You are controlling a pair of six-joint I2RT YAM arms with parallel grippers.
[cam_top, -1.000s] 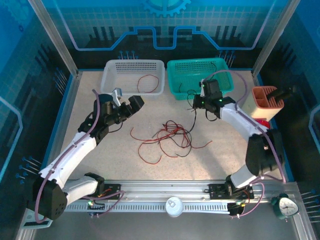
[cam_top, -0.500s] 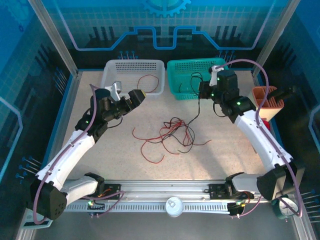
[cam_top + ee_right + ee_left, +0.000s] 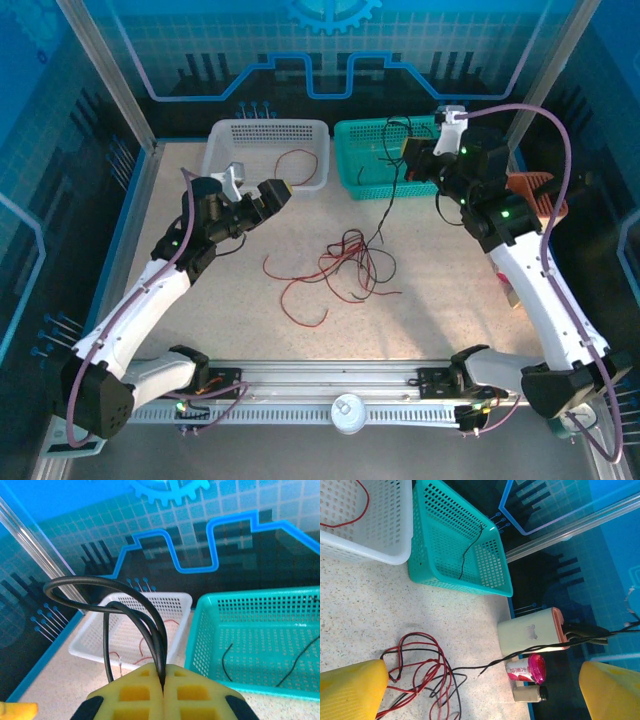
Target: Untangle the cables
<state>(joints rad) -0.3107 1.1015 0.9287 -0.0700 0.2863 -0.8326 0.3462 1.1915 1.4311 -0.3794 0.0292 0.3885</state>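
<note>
A tangle of red and black cables lies mid-table, also in the left wrist view. My right gripper hangs in front of and above the teal basket, shut on a looped black cable at its fingertips. That cable drops from the grip down to the tangle, and its free end trails over the table. My left gripper stands open near the white basket, left of the tangle, yellow fingers wide apart with nothing between them.
The white basket holds a red cable; the teal basket holds black strands. An orange-and-white holder, a pink-lidded cup and a small bottle stand at the right edge. Blue walls enclose the table.
My right gripper has risen and swung back toward the teal basket, drawing the black cable up out of the tangle. The left gripper shifted slightly toward the white basket, then stayed.
</note>
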